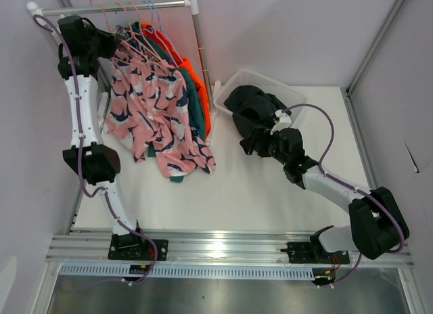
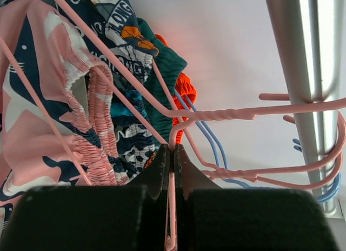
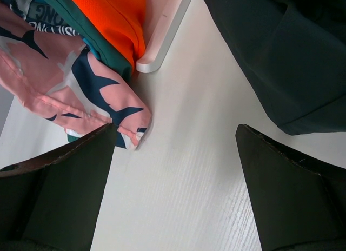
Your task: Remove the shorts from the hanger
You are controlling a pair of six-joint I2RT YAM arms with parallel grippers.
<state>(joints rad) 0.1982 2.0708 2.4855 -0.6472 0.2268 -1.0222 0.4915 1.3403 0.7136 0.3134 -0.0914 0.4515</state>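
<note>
While my left gripper [image 2: 172,152] is clenching the skinny wire of the pink hanger [image 2: 216,114] just below its twisted neck, my right gripper [image 3: 174,153] is hanging wide open and gripping nothing. It's sitting over the table [image 3: 178,88], between the hem of the pink shark-print shorts [image 1: 145,118] and the black shorts [image 1: 252,104] lying in the white basket [image 1: 260,77]. The pink pair is draping off the front of the rack, with the navy shorts [image 2: 116,56], teal shorts [image 2: 167,72] and orange shorts [image 2: 186,91] bunching up behind.

What I'm worrying about — the hooks are crowding together on the rail [image 2: 303,56], pink ones overlapping the blue hangers [image 2: 208,134]. If I'm pulling at an angle, I'm probably dragging a neighbour along. That wire is looking smooth too, so it could be twisting between my pads once the cloth starts swinging. And the waistband is looking snug on the hanger arms — yanking the hem might just be bending the hanger instead of freeing anything.
</note>
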